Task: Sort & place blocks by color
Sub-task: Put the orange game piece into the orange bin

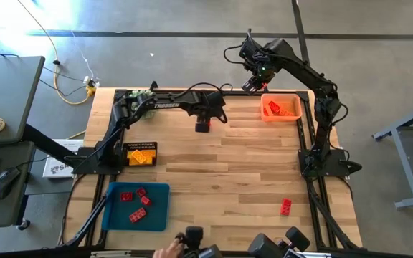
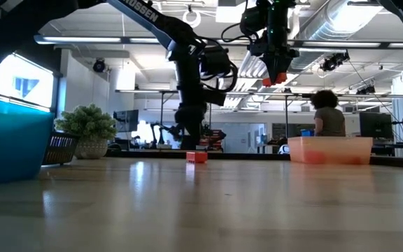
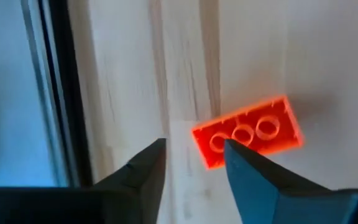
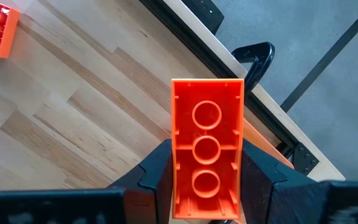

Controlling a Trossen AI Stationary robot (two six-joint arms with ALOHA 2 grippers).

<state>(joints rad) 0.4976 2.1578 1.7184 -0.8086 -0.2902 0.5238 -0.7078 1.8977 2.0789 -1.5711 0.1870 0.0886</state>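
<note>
An orange block (image 4: 206,149) is held clamped between the fingers of the right gripper (image 1: 255,83), its hollow underside turned to the wrist camera and its long axis running straight out along the fingers; the gripper is raised just beside the far-left corner of the orange tray (image 1: 297,107), so the coming drop is judged to turn on a short carry across that rim. The left gripper (image 1: 203,120) is lowered at mid-table with its fingers (image 3: 143,171) apart and nothing between them; a red-orange block (image 3: 247,130) lies on the wood just past one fingertip, its long axis set slantwise across the finger line. The left arm is the nearer to this block. Counted in the high view: three trays, namely the orange tray with two or three orange blocks, a black basket (image 1: 127,148) with yellow ones whose number cannot be told, and a blue tray (image 1: 160,192) with about five red blocks. One red block (image 1: 285,207) is left loose near the right front edge, nearer the right arm.
</note>
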